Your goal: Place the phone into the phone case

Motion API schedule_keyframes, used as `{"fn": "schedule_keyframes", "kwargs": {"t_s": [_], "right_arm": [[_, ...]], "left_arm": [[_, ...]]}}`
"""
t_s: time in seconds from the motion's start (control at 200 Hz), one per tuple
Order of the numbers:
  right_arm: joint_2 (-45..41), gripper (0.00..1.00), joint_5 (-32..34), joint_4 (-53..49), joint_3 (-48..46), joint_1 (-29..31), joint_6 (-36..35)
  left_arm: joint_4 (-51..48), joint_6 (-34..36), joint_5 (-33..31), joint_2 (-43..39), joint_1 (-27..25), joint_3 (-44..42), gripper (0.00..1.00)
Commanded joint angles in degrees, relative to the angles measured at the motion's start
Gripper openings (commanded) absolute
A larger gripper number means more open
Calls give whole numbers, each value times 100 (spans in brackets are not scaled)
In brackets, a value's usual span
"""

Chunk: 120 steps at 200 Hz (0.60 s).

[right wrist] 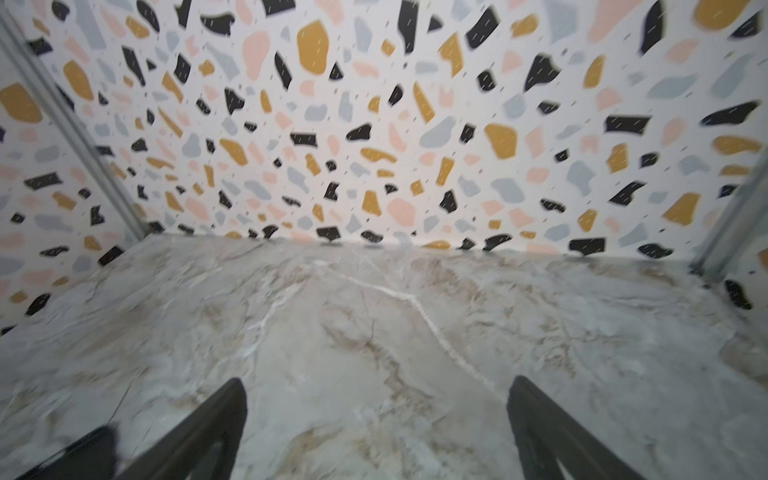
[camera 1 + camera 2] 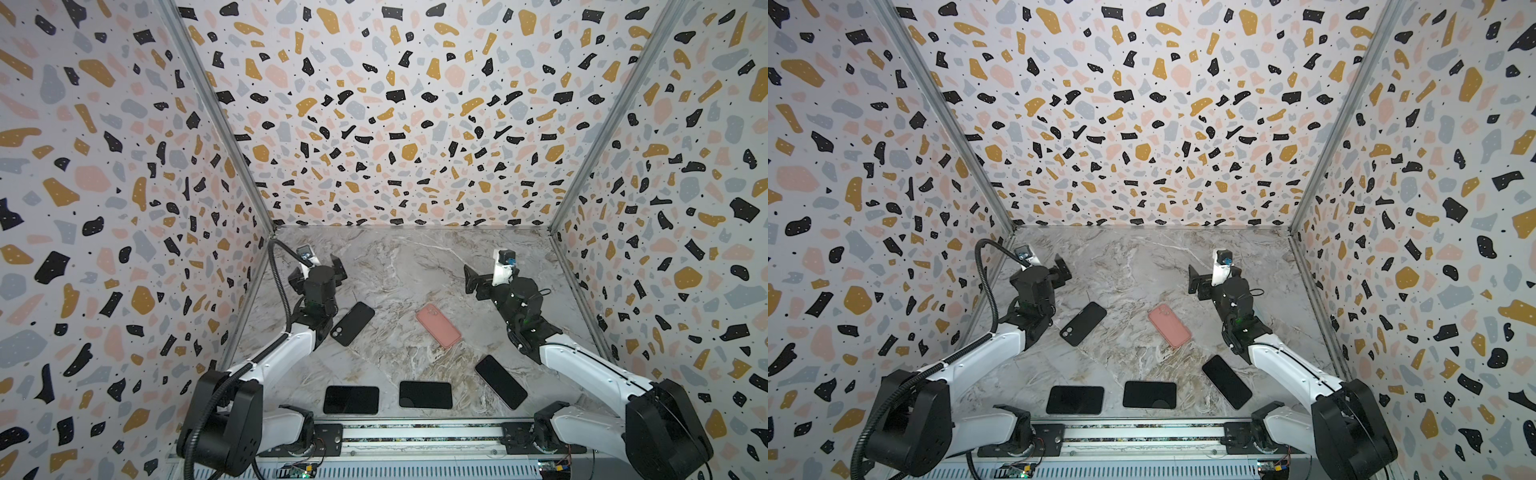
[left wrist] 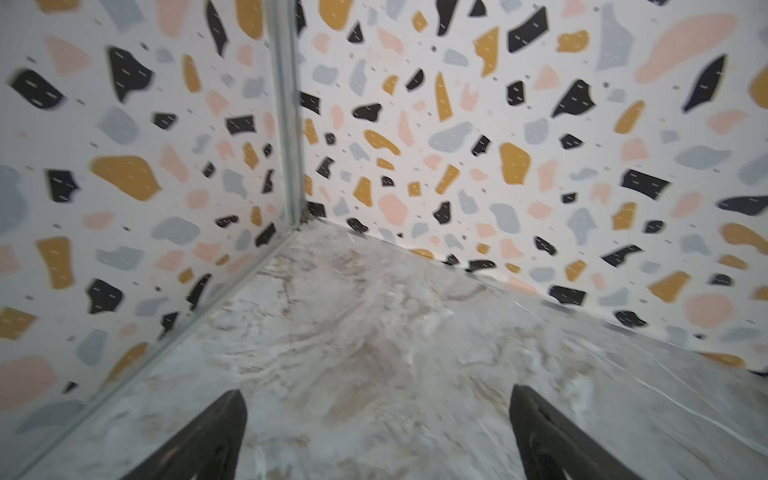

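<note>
A pink phone case (image 2: 438, 325) (image 2: 1169, 325) lies back-up near the table's middle. Left of it a black phone case (image 2: 352, 323) (image 2: 1083, 323) with a camera hole lies at a slant. Three black phones rest screen-up along the front: one front left (image 2: 351, 400) (image 2: 1074, 400), one front middle (image 2: 425, 395) (image 2: 1150, 395), one slanted at the right (image 2: 500, 381) (image 2: 1227, 381). My left gripper (image 2: 317, 271) (image 2: 1040, 268) (image 3: 376, 390) hovers open and empty behind the black case. My right gripper (image 2: 492, 274) (image 2: 1214, 274) (image 1: 377, 379) stands open and empty behind the pink case. Neither wrist view shows a phone or case.
The marble table (image 2: 407, 266) is boxed in by terrazzo-patterned walls (image 2: 395, 124) at the left, back and right. A metal rail (image 2: 419, 434) with both arm bases runs along the front edge. The left wrist view faces the back left corner post (image 3: 286, 124).
</note>
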Motion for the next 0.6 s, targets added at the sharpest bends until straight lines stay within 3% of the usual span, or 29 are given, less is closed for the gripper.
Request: {"fn": "schedule_keyframes", "kwargs": {"t_s": [0.0,0.125,0.4,0.596], "right_arm": [[316,99,-372,-1794,188,377,297],[714,99,-732,-2400,332,719,135],[1650,99,-773,-2983,644,1236,-290],[2021,99,-913,-2882,769,1238,-400]], "left_arm": [[-1993,-862,353,222,-560,285,100],[-2531,-867,989,491,-922,364,100],[-2078,-672,3086,546,-1361,-64,100],[-1798,-852,3453,670,-1582,-230,100]]}}
